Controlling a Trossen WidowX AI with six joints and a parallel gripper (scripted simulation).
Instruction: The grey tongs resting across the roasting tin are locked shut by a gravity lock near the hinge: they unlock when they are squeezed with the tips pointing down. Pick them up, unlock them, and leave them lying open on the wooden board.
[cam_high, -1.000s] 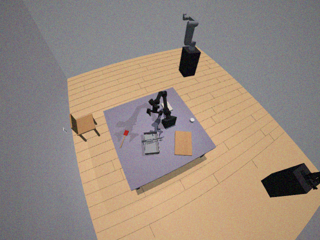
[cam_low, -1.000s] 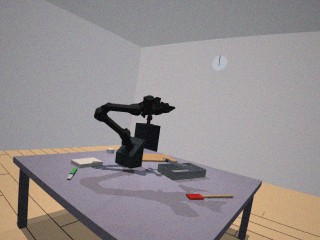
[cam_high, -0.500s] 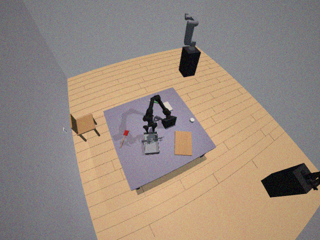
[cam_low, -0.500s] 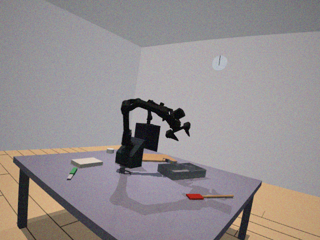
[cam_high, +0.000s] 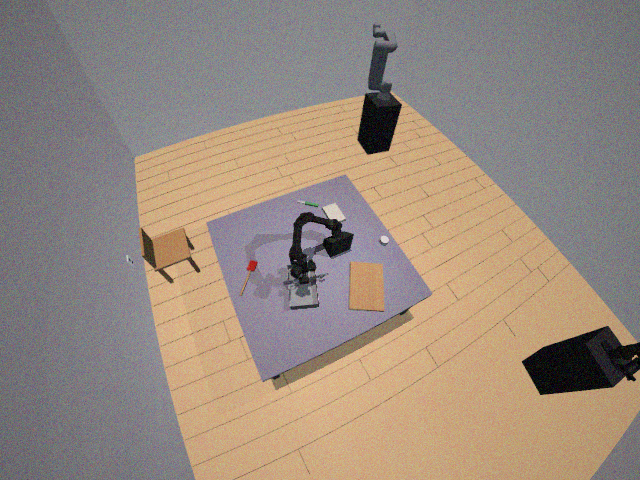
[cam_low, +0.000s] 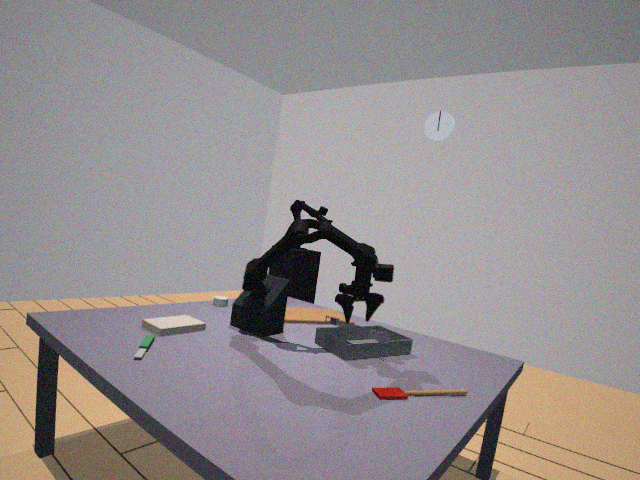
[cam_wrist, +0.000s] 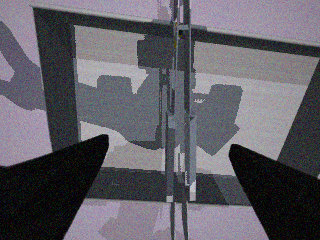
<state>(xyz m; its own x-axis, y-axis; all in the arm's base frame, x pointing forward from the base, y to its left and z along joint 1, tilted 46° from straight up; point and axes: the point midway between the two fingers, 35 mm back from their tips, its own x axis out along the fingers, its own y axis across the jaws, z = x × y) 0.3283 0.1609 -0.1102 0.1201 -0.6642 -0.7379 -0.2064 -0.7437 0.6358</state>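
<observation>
1. The black arm (cam_low: 330, 235) reaches out from its base block (cam_low: 256, 315) on the purple bench (cam_low: 206, 392) and bends down over the roasting tin (cam_low: 363, 342).
2. The claw (cam_low: 359, 308) points straight down above the tin, its two fingers spread wide with nothing between them.
3. In the wrist view the dark fingertips stand at the lower left and lower right, one on either side of the grey tongs (cam_wrist: 179, 120), and apart from them.
4. The tongs rest across the tin (cam_wrist: 55, 90), running from its near rim to its far rim; both ends overhang the rims.
5. The two arms of the tongs lie close together and nearly parallel, so the tongs appear shut.
6. The top view shows the tin (cam_high: 303, 295) near the middle of the bench (cam_high: 289, 335), with the claw (cam_high: 302, 273) over its far part.
7. The wooden board (cam_high: 367, 286) lies flat on the bench beside the tin, apart from it, with nothing on it.
8. A red spatula (cam_high: 248, 275) with a wooden handle lies on the other side of the tin.
9. A green marker (cam_high: 308, 203), a white pad (cam_high: 333, 211) and a small white cylinder (cam_high: 384, 239) lie farther off on the bench.
10. Beyond the bench stand a wooden chair (cam_high: 165, 248), a grey arm on a black pedestal (cam_high: 378, 122) and a black box (cam_high: 573, 361).
</observation>
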